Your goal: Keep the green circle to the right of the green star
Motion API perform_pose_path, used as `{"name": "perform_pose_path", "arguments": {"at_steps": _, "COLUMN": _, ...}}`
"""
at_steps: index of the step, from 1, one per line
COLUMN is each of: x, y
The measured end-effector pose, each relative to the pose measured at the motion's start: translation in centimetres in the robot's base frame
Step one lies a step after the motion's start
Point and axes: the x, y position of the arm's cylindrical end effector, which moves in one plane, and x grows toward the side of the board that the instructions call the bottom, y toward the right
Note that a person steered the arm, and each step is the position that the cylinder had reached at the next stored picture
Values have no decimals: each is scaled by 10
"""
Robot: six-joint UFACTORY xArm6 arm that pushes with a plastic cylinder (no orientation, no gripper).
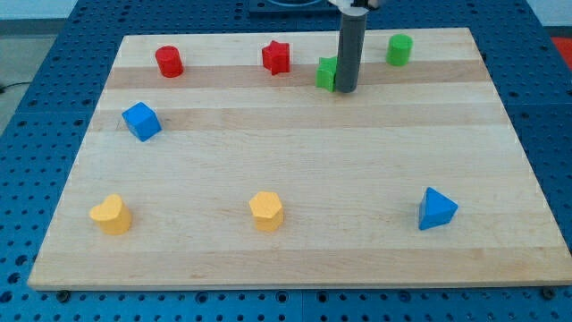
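The green star (326,72) sits near the view's top, right of centre, partly hidden by my rod. My tip (346,90) rests on the board, touching the star's right side. The green circle (399,49) stands farther right and a little higher, apart from the tip and to the right of the star.
A red star (277,57) and a red circle (169,62) lie along the top. A blue cube (141,121) is at the left. A yellow heart (111,215), a yellow hexagon (266,211) and a blue triangle (436,209) lie along the bottom of the wooden board (295,259).
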Motion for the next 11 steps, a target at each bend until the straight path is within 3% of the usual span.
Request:
{"name": "perform_pose_path", "arguments": {"at_steps": 3, "x": 5, "y": 32}}
{"name": "perform_pose_path", "arguments": {"at_steps": 7, "x": -12, "y": 148}}
{"name": "perform_pose_path", "arguments": {"at_steps": 8, "x": -27, "y": 155}}
{"name": "perform_pose_path", "arguments": {"at_steps": 10, "x": -99, "y": 156}}
{"name": "perform_pose_path", "arguments": {"at_steps": 11, "x": -84, "y": 100}}
